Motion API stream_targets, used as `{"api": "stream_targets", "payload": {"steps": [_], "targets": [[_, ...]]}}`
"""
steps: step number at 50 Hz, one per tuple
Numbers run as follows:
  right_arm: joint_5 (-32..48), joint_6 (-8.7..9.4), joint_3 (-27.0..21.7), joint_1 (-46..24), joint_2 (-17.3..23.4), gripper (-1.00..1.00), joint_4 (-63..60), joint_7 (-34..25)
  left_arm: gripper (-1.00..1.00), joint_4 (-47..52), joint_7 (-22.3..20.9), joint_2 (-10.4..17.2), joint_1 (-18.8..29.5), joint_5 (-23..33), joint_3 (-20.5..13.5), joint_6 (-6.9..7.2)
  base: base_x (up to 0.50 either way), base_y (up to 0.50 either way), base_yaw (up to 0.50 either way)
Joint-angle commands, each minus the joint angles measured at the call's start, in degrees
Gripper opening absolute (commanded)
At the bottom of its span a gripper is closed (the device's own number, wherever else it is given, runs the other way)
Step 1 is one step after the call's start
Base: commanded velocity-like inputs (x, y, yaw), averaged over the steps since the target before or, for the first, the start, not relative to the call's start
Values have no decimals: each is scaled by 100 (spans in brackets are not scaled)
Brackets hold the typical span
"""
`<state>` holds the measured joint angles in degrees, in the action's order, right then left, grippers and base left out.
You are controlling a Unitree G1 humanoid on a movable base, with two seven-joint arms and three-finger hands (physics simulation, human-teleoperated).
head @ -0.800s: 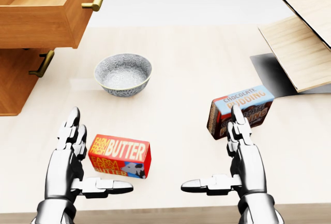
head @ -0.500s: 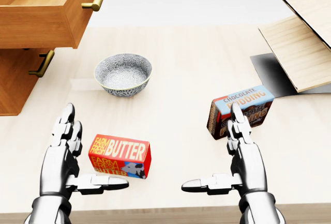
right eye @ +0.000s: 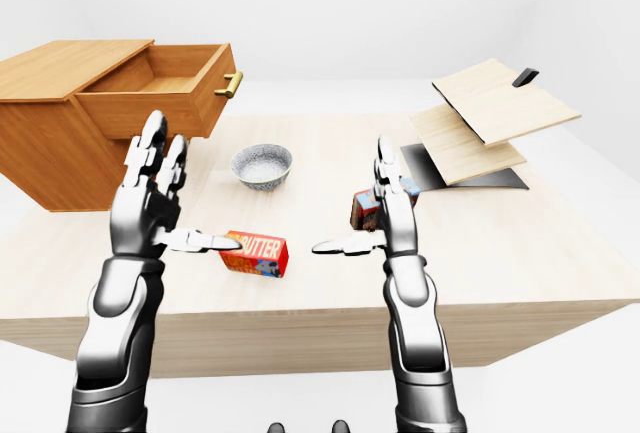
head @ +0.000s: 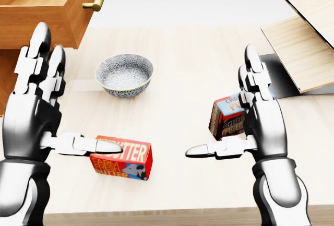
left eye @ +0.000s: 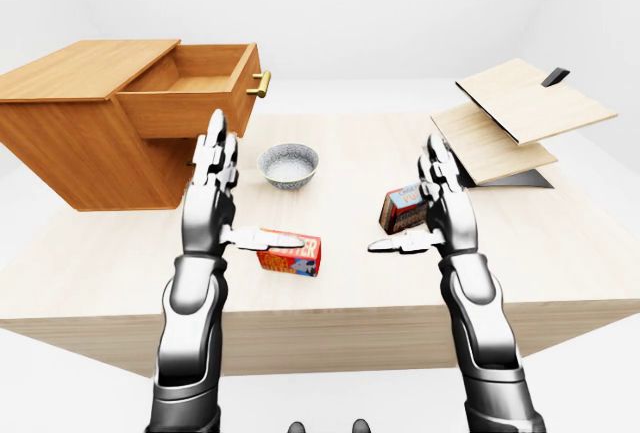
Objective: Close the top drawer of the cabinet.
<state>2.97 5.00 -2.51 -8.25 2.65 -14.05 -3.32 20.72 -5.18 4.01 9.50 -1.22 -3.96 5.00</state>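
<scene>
The wooden cabinet (left eye: 80,148) stands on the table at the left of the views. Its top drawer (left eye: 195,93) is pulled far out, with the brass handle (left eye: 259,84) pointing to the right; the drawer also fills the top left corner of the head view (head: 47,14). My left hand (head: 78,96) is open, fingers straight up and thumb out, raised below the drawer's front and apart from it. My right hand (head: 221,102) is open in the same pose at the right, holding nothing.
A grey bowl (head: 124,74) sits between the hands. A red butter box (head: 125,159) lies under my left thumb. A chocolate pudding box (head: 227,115) stands behind my right hand. Slanted wooden boards (head: 308,43) lie at the right. The table edge (head: 156,216) is close.
</scene>
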Motion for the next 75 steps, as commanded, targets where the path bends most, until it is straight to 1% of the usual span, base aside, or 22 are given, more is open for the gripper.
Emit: {"api": "stream_targets", "payload": {"steps": [1,4,5,6,10,12,14,18,20,22,24,26,27,28,34,38,39,44,51,64,69,75], "targets": [[87,0,-170,-841,189,100,-388,54,100,632,-355,263,1008,231,-39,0,0,0,0],[75,0,-183,-1037,216,100,-348,89,100,567,-427,349,1401,268,-98,0,0,0,0],[87,0,-179,-1147,237,100,-304,101,100,496,-450,413,1702,231,-163,0,0,0,0],[83,0,-180,-1198,244,100,-291,110,100,433,-458,462,1842,233,-179,0,0,0,0],[162,0,-152,-1378,283,100,-337,121,100,356,-469,611,2431,-262,-373,0,0,0,0],[206,0,-150,-1484,314,100,-395,114,100,224,-419,749,2672,-228,-333,0,0,0,0],[233,0,-167,-1610,340,100,-419,112,100,53,-435,823,2961,-345,-366,0,0,0,0],[253,0,-223,-1846,419,100,-472,89,100,-215,-488,973,3354,-440,-376,0,0,0,0],[277,0,-228,-1923,450,100,-473,90,100,-226,-499,1009,3561,-673,-464,0,0,0,0],[254,0,-262,-2002,461,100,-520,91,100,-348,-402,1092,3727,-673,-458,0,0,0,0],[238,0,-264,-2014,476,100,-532,92,100,-448,-289,1104,3833,-802,-519,0,0,0,0],[219,0,-271,-2021,479,100,-512,98,100,-497,-206,1140,3823,-820,-500,0,0,0,0],[183,0,-281,-2027,480,100,-513,79,100,-599,-43,1133,3744,-617,-437,0,0,0,0],[182,0,-280,-2032,486,100,-485,91,100,-583,-6,1102,3744,-676,-464,0,0,0,0],[128,0,-228,-2004,470,100,-484,73,100,-327,3,1080,3550,-702,-413,0,0,0,0],[158,0,-190,-1988,455,100,-608,32,100,-278,4,1070,3473,-643,-410,0,0,0,0],[161,0,-189,-1993,449,100,-618,22,100,-333,81,1070,3472,-543,-415,0,0,0,0],[165,0,-171,-1994,418,100,-649,-27,100,-381,104,1117,3527,-648,-515,0,13,0,0],[199,0,-132,-1989,386,100,-564,-33,100,-451,130,1198,3431,-567,-497,0,16,0,0],[335,0,-35,-1947,315,100,-527,-104,100,-474,34,1177,3298,-528,-507,0,19,0,0],[376,0,-31,-1943,295,100,-540,-127,100,-229,41,1141,3177,-554,-482,0,21,0,0],[396,0,-23,-1892,289,100,-537,-155,100,-160,68,1114,3187,-558,-497,0,21,0,0]]}}
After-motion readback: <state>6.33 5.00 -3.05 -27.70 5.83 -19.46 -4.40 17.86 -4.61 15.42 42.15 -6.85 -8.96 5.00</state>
